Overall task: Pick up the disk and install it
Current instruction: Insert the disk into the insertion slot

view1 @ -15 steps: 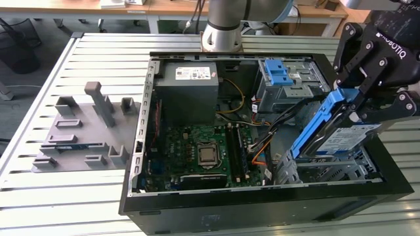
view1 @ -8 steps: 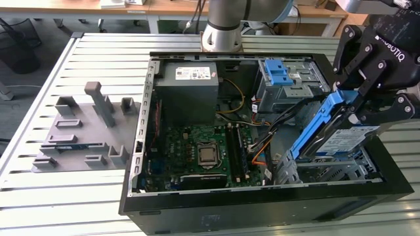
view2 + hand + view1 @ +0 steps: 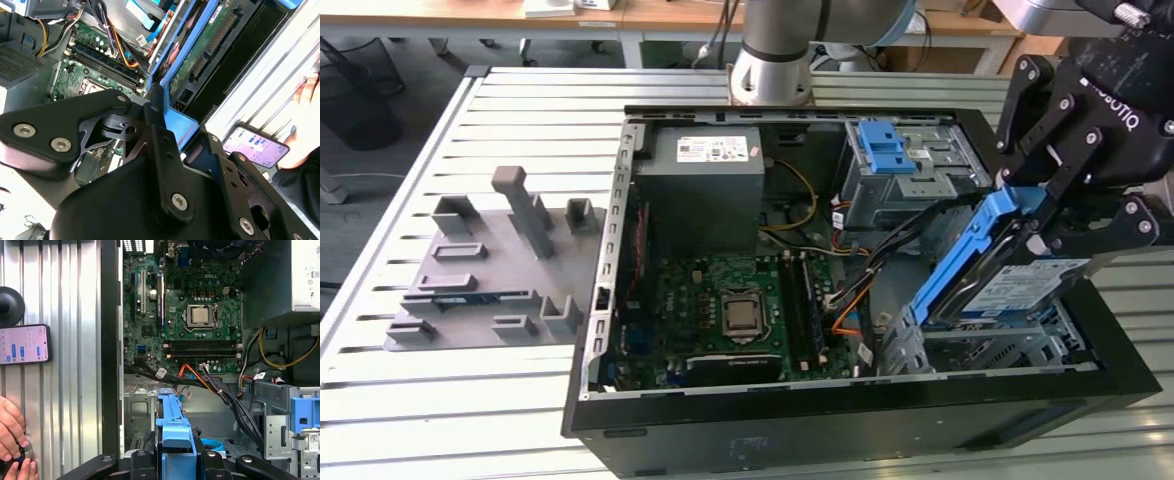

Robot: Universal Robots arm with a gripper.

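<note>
The disk (image 3: 994,285) hangs tilted, its lower end just over the drive cage (image 3: 1014,350) at the exterior view's right of the open computer case (image 3: 854,395), label side out; its green circuit board shows in the second wrist view. The gripper (image 3: 1047,218) is clamped on the upper end, across the blue side rails (image 3: 961,255). The drive looks like a dense, stiff metal block, probably heavy for its size, and held off-centre it may swing in the grip. The plastic rails likely flex a little and the bare board side should be fragile, so the edges and rails seem sounder holds than the faces. Bundled cables (image 3: 854,290) run close by, with the motherboard (image 3: 727,310) beside the cage, and the power supply (image 3: 707,180) and a blue latch bracket (image 3: 887,150) further back. The case lies on a slatted metal table (image 3: 454,400) that also bears a grey fixture tray (image 3: 487,270); in the first wrist view a phone (image 3: 24,344) lies on the slats near a person's hand (image 3: 12,432)
</note>
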